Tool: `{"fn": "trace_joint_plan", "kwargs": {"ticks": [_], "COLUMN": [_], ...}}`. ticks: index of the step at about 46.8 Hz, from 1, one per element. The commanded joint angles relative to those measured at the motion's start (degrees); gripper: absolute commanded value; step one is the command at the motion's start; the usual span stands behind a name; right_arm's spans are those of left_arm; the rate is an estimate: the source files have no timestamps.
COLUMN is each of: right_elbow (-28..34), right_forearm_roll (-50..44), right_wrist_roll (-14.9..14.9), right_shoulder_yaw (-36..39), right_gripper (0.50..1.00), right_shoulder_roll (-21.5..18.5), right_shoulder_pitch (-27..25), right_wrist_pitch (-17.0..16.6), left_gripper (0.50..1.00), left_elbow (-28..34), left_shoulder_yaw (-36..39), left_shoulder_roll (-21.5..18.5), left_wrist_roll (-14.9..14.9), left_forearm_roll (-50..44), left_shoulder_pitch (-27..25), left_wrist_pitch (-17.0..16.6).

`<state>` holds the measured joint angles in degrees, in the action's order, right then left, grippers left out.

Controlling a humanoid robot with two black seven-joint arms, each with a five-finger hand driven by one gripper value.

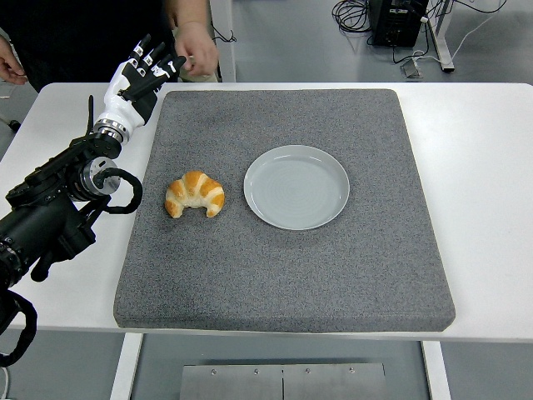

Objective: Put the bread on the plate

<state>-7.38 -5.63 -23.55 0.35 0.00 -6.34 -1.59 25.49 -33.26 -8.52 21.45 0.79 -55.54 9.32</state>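
Note:
A golden croissant (195,193) lies on the grey mat (283,275), left of centre. A pale grey-blue plate (296,187) sits just to its right, empty, a small gap between them. My left hand (140,77) is white and black, fingers spread and holding nothing, over the table's far left by the mat's back left corner, well behind the croissant. The left arm comes in from the lower left. My right arm is out of view.
A person stands at the table's far edge; one hand (198,48) hangs close to my left hand's fingertips, another hand (10,65) shows at the far left. White table (483,167) surrounds the mat.

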Motion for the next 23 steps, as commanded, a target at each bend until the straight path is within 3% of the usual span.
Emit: {"fn": "trace_joint_plan", "kwargs": {"ticks": [1,23], "right_elbow": [-0.1,-0.1], "right_forearm_roll": [0.0,0.0], "right_wrist_roll": [0.0,0.0], "right_shoulder_yaw": [0.0,0.0], "right_gripper": [1.000,1.000], "right_shoulder_roll": [0.0,0.0], "right_shoulder_pitch": [0.0,0.0], "right_wrist_pitch": [-0.1,-0.1], "left_gripper": [0.969,0.969], "left_elbow": [0.0,0.0], "left_shoulder_yaw": [0.0,-0.2], "left_shoulder_roll": [0.0,0.1], "left_wrist_roll": [0.0,-0.1], "left_forearm_roll": [0.1,0.0], "left_shoulder_pitch": [0.0,0.2], "left_wrist_pitch": [0.0,0.0]}}
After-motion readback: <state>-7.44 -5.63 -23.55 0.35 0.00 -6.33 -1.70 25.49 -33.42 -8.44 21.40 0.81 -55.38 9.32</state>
